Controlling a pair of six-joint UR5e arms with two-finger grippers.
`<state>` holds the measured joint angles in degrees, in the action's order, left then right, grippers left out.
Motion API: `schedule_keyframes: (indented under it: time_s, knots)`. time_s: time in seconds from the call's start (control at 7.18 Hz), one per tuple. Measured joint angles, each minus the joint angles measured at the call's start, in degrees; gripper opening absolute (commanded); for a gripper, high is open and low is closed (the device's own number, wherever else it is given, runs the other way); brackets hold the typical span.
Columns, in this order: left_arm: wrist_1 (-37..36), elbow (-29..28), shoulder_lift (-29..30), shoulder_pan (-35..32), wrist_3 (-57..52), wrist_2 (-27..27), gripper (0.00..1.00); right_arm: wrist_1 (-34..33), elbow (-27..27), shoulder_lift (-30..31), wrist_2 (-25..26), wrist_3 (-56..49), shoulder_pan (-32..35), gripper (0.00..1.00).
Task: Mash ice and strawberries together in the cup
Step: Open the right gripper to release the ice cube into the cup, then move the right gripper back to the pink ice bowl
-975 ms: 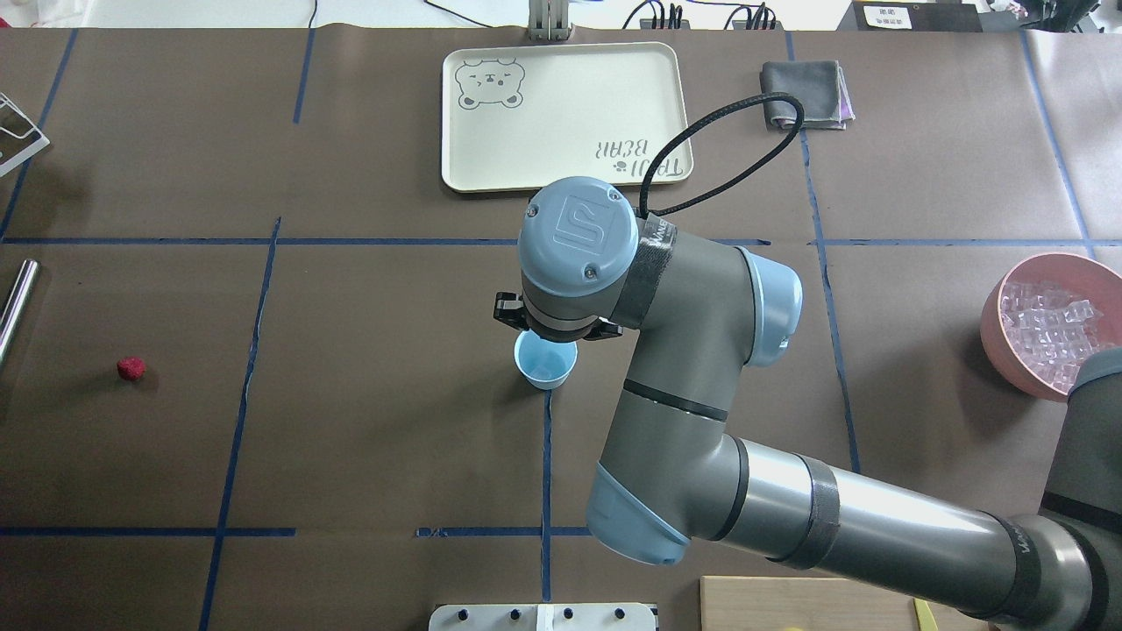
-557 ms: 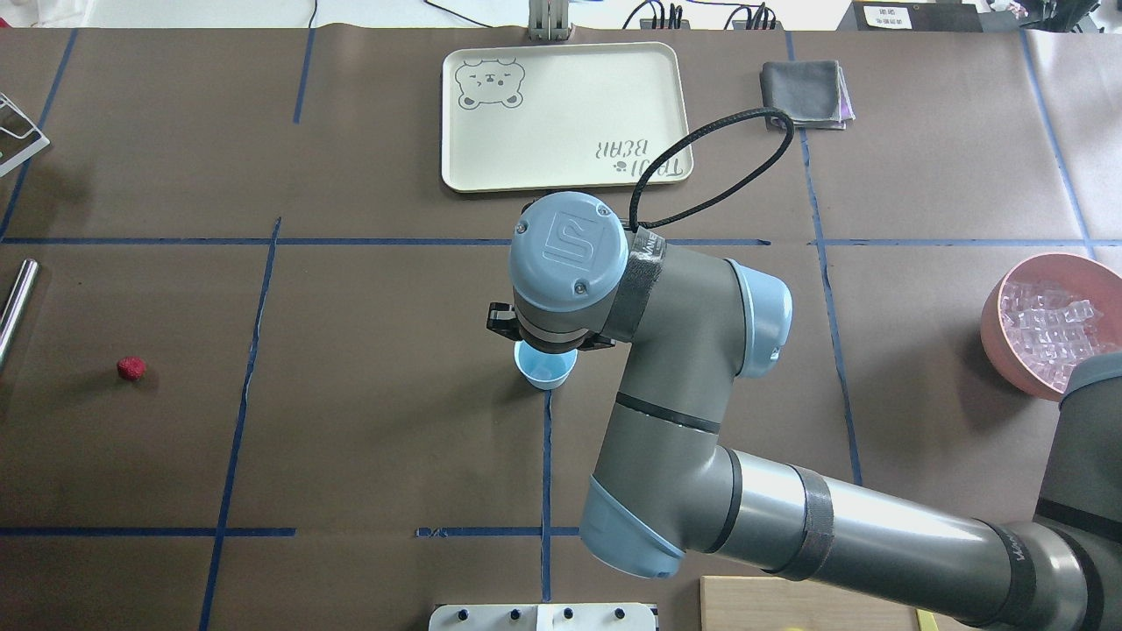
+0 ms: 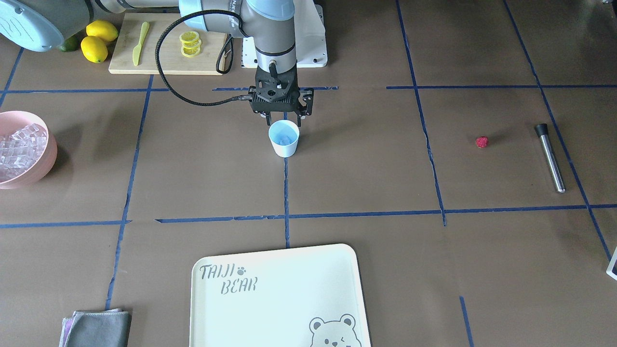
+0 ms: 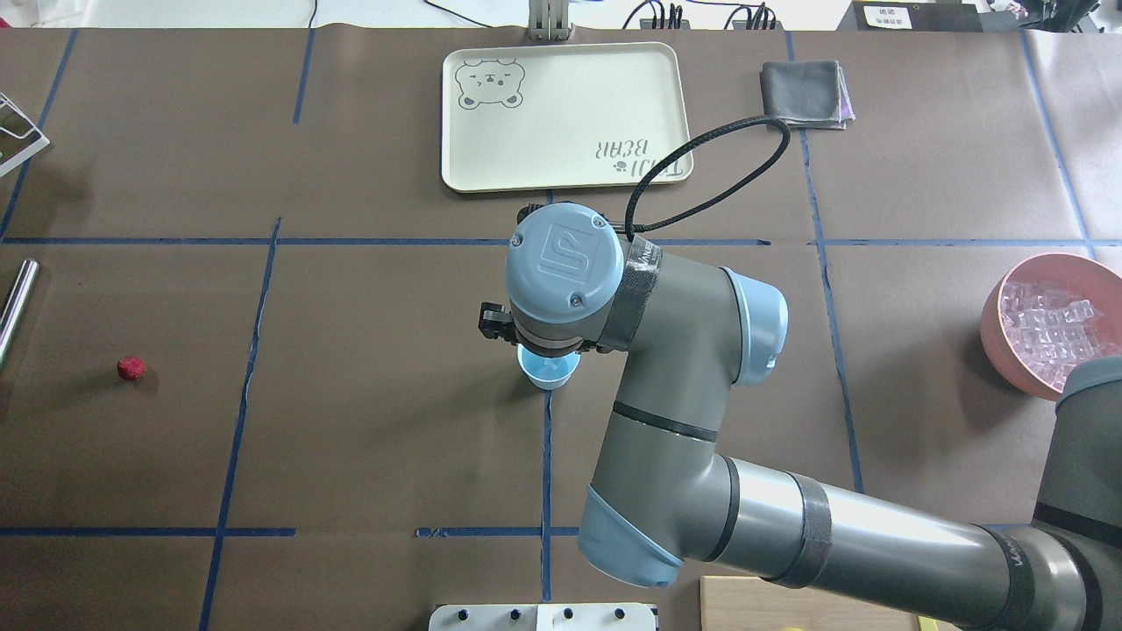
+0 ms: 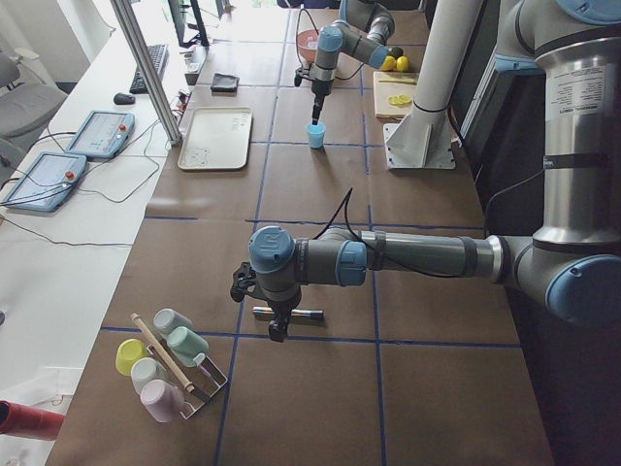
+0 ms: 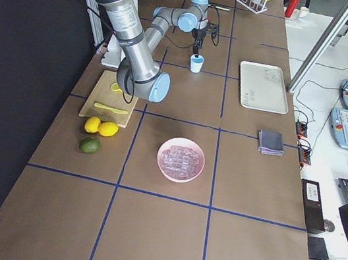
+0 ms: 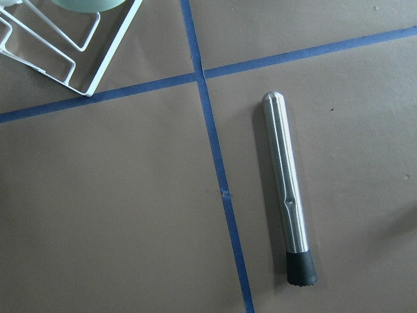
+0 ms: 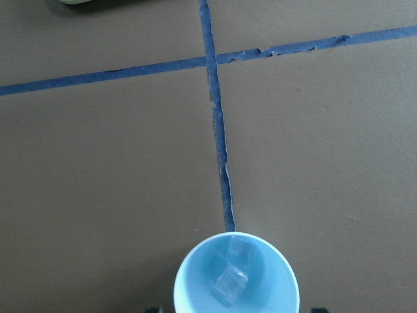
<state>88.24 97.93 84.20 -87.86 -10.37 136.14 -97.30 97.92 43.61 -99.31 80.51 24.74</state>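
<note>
The light blue cup [image 3: 284,139] stands at the table's middle on a blue tape line; it also shows in the overhead view [image 4: 548,375]. The right wrist view shows two clear ice cubes [image 8: 233,277] inside the cup [image 8: 195,293]. My right gripper [image 3: 283,118] hangs open just above the cup's rim, on the robot's side. More ice [image 3: 17,144] fills a pink bowl [image 4: 995,337]. The red strawberry [image 3: 481,141] lies alone on the table, far from the cup. My left gripper [image 5: 278,330] hovers over a steel muddler [image 7: 287,189]; I cannot tell whether it is open.
A cream bear tray [image 3: 274,294] lies at the far edge. A grey cloth [image 4: 805,92] is beside it. A cutting board with lemon slices [image 3: 190,43], a knife and lemons [image 3: 99,41] sits near the robot's base. A white cup rack [image 5: 170,364] stands at the left end.
My right wrist has shifted a little toward the robot and to the left, now covering more of the cup in the overhead view. The strawberry and bowl have not moved.
</note>
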Motion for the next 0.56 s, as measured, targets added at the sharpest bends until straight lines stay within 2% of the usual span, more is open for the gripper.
schedule_keyframes:
  time_s: [0.56]
  knots:
    - [-0.02, -0.02, 0.00, 0.05, 0.00, 0.00, 1.00, -0.13, 0.99, 1.39, -1.34, -2.63, 2.29, 0.99]
